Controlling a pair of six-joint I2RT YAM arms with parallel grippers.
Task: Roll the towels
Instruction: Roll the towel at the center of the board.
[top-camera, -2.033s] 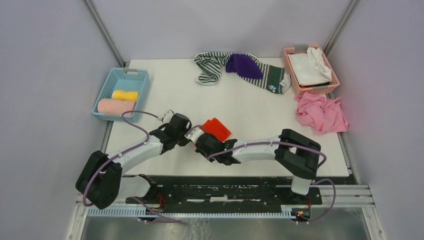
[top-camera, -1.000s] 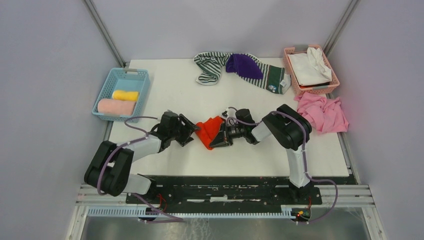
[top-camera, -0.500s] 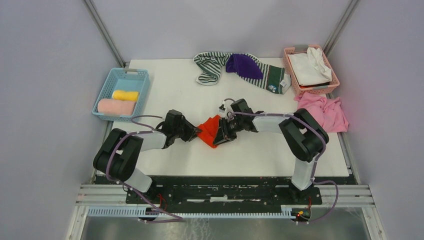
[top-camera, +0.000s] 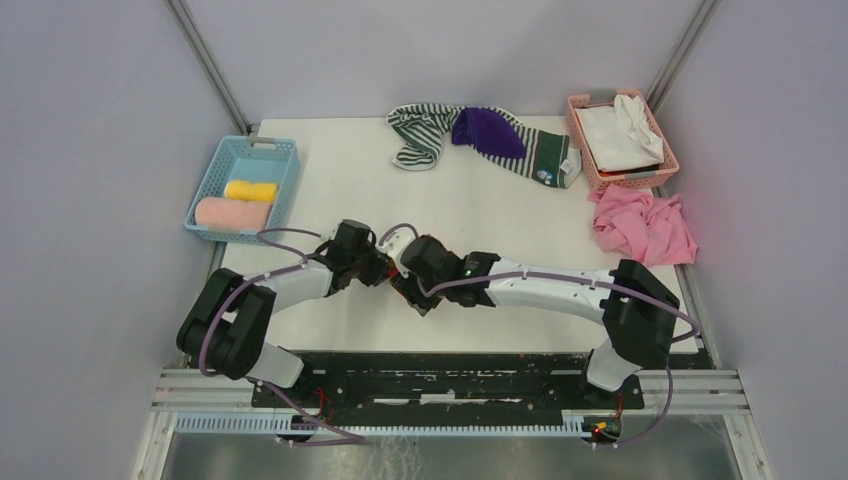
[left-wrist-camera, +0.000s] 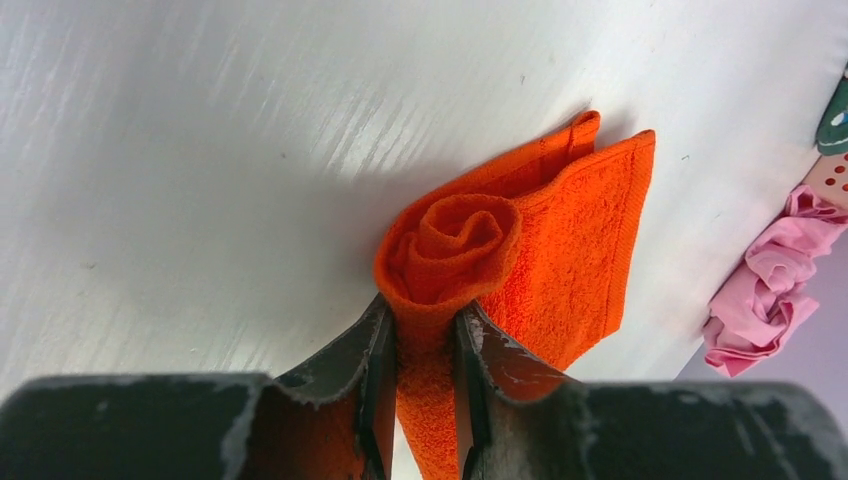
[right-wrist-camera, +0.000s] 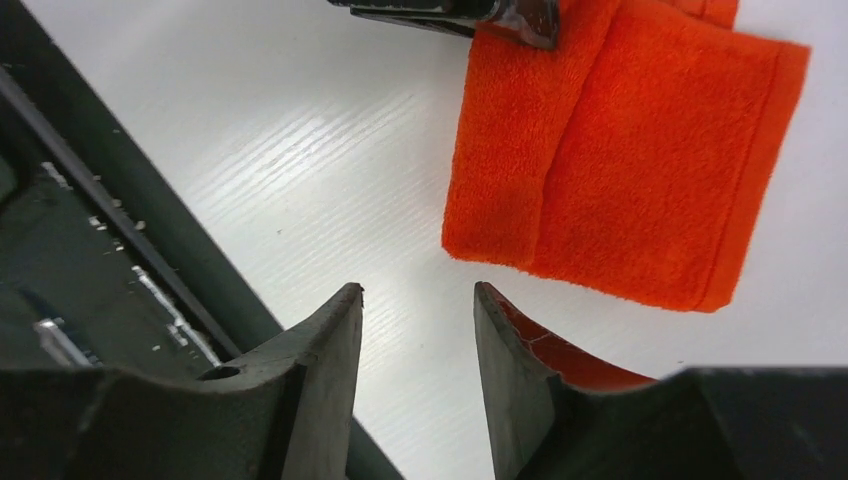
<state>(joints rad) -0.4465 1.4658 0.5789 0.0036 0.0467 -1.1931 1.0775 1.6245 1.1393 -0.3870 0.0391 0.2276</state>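
White flat table (top-camera: 500, 210), walled booth. Two black-and-white arms reach in from the near edge and meet near the table's middle, slightly left and near. Far centre: green-and-white striped towel (top-camera: 420, 135), loosely spread, unrolled, with a purple towel (top-camera: 487, 130) bunched on top of it. Right side: crumpled light pink towel (top-camera: 645, 225) in a heap, just near of a pink plastic slatted basket (top-camera: 632, 180) holding white cloth (top-camera: 615, 130). Far left edge: light blue plastic slatted basket (top-camera: 262, 145) holding two finished rolls side by side, a pale pink rolled towel (top-camera: 230, 213) on the near side and a pale yellow rolled towel (top-camera: 250, 190) beyond it. Orange-red terry towel (left-wrist-camera: 560, 230) lies on the table between the two wrists, mostly hidden by them from above; wrist views show one end wound into a tight spiral and the rest a flat folded panel (right-wrist-camera: 620, 150) resting on the surface. Left gripper (left-wrist-camera: 420, 320) is clenched on the spiral end, fingers pinching the cloth from both sides. Right gripper (right-wrist-camera: 415, 295) is released, jaws apart with only bare table between them, hovering just near of the flat panel's edge, not touching it.
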